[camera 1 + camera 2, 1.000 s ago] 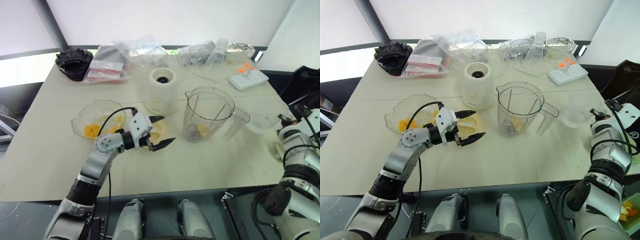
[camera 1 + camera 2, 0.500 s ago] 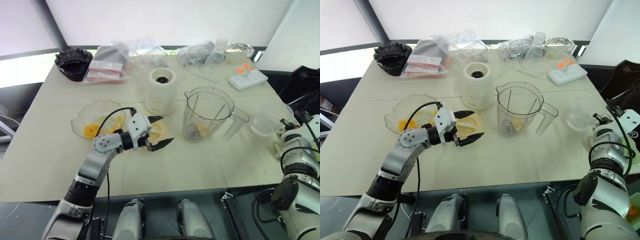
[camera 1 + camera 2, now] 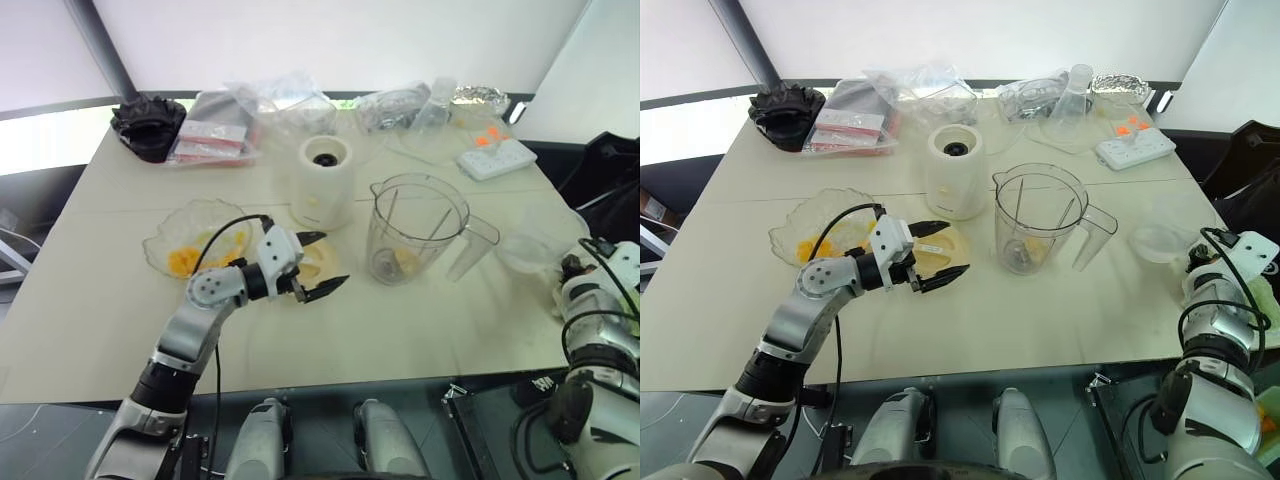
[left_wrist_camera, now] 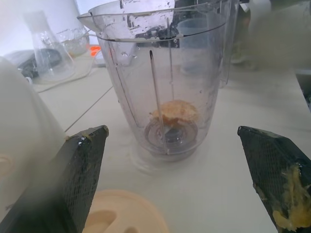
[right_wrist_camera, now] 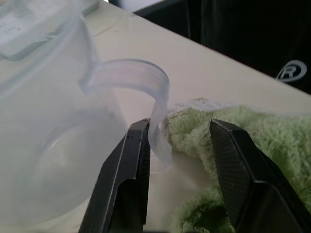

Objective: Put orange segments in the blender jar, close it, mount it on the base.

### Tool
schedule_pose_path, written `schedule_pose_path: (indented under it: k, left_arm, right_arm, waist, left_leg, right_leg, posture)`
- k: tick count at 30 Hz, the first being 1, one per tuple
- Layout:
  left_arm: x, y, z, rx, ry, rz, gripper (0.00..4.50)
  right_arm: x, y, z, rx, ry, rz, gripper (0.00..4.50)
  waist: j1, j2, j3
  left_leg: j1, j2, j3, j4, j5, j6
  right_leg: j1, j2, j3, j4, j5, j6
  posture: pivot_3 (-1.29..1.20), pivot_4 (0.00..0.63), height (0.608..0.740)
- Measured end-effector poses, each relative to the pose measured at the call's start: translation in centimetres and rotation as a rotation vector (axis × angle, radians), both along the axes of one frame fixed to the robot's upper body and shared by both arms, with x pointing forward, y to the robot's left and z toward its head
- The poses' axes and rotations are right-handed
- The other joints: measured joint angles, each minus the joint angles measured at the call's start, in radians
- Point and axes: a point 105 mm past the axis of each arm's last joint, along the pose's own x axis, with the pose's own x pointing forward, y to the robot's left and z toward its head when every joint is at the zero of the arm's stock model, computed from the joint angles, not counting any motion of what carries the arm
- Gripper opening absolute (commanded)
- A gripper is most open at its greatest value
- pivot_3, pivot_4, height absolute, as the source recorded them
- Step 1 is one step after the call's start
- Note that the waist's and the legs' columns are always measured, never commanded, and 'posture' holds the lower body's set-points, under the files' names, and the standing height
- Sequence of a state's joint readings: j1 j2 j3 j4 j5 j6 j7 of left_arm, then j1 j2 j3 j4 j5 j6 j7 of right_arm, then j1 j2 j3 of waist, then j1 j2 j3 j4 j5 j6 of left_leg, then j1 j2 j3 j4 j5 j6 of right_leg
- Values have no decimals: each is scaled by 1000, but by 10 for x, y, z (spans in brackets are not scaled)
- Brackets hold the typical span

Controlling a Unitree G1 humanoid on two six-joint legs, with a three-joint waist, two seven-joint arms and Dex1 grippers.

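Right wrist view: green towel (image 5: pixel 252 145) beside parted right pincer (image 5: pixel 182 141) astride cup handle (image 5: pixel 146 87).

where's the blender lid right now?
The lid, flat and cream-yellow, lies on the table in the head views, left of the blender jar and just in front of the base, under the open left gripper.

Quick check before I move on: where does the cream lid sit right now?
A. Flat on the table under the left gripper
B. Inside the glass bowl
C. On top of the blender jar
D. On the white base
A: the lid lies flat on the table beneath the open left gripper, while the blender jar stands uncovered.
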State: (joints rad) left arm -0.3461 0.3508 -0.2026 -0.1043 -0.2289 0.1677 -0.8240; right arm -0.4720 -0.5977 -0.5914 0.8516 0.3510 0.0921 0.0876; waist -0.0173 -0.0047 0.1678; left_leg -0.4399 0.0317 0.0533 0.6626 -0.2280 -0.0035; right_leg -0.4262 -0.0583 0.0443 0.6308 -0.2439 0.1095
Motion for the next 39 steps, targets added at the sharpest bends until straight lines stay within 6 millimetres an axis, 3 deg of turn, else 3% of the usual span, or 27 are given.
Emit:
schedule_pose_path:
  k: [7, 13, 21, 27, 33, 36, 39]
  left_arm:
    - [0, -2, -2, -1, 6, -9, 4500]
    - [9, 7, -7, 51, 31, -27, 4500]
    - [21, 30, 1, 231, 39, -167, 4500]
    - [43, 53, 16, 383, 15, -218, 4500]
    - [73, 53, 22, 521, -38, -253, 4500]
    - [81, 49, 21, 562, -57, -270, 3647]
    - [88, 44, 12, 580, -29, -257, 2259]
  right_arm:
    - [-29, 24, 9, -93, 14, 109, 1891]
    - [-63, 79, 43, -181, 36, 411, 1891]
    - [-92, 150, 87, -194, 48, 827, 1891]
    - [-95, 170, 114, -254, 20, 929, 1891]
    - [-100, 190, 133, -296, -24, 989, 1891]
    - [-106, 199, 136, -307, -23, 1018, 1953]
    - [-113, 207, 138, -303, -30, 1036, 1953]
  waist:
    - [5, 2, -1]
    - [4, 2, -1]
    - [5, 1, -1]
    - [7, -3, 0]
    - [19, -6, 2]
    - [25, -9, 2]
    - [29, -11, 3]
  left_leg:
    - [0, 0, -1, 0, 0, 0]
    - [1, 1, -1, 0, 0, 0]
    - [2, 1, -2, 0, 0, 0]
    - [1, 1, -2, 1, 0, 0]
    - [-3, 0, -2, 1, 0, 0]
    - [-3, 0, -1, 1, -1, 2]
    - [-3, 0, -1, 1, -2, 2]
  right_leg:
    - [0, 0, 0, 1, 0, 0]
    - [0, 0, 0, 1, 0, -1]
    - [1, 0, 0, -1, 0, -2]
    - [0, -1, 0, -2, 0, -2]
    - [-1, -1, -1, -3, 0, -2]
    - [-1, -1, -1, -3, 0, -2]
    - [-1, -1, -1, -4, 0, -1]
  posture:
    - [0, 150, 740]
    - [0, 150, 740]
    - [0, 150, 740]
    - [0, 150, 740]
    - [0, 150, 740]
    - [0, 150, 740]
    - [0, 150, 740]
